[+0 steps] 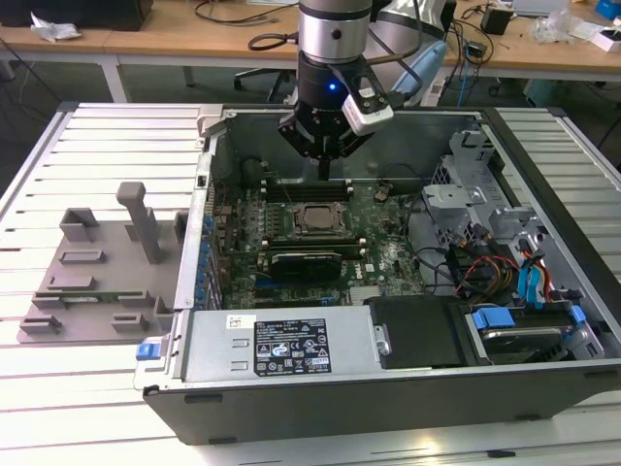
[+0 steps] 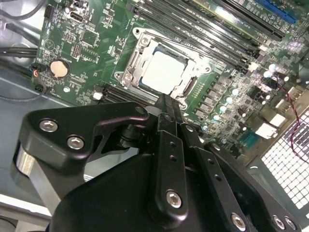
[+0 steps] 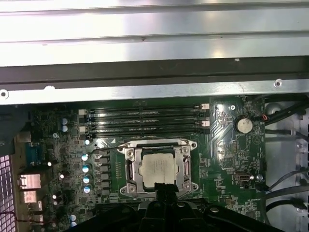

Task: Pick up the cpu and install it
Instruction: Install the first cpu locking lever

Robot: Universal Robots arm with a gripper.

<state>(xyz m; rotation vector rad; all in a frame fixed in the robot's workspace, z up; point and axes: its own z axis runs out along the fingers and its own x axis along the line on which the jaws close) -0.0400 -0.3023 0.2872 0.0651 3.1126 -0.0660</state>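
The cpu [image 1: 315, 218] [image 2: 164, 72] [image 3: 157, 169] lies flat inside the metal socket frame [image 3: 129, 169] on the green motherboard [image 1: 388, 243], silver top plate up. My gripper [image 1: 323, 171] [image 2: 166, 99] [image 3: 164, 188] hangs above the board just behind the socket in the exterior view, a short way above the cpu and apart from it. Its two black fingers are pressed together with nothing between them. In both wrist views the fingertips point at the socket's near edge.
The board sits in an open computer case [image 1: 209, 175] with raised walls all round. Memory slots [image 3: 145, 121] run beside the socket. Cables and drive bays [image 1: 505, 282] fill the exterior view's right. A grey fixture tray [image 1: 97, 272] stands outside the case on the left.
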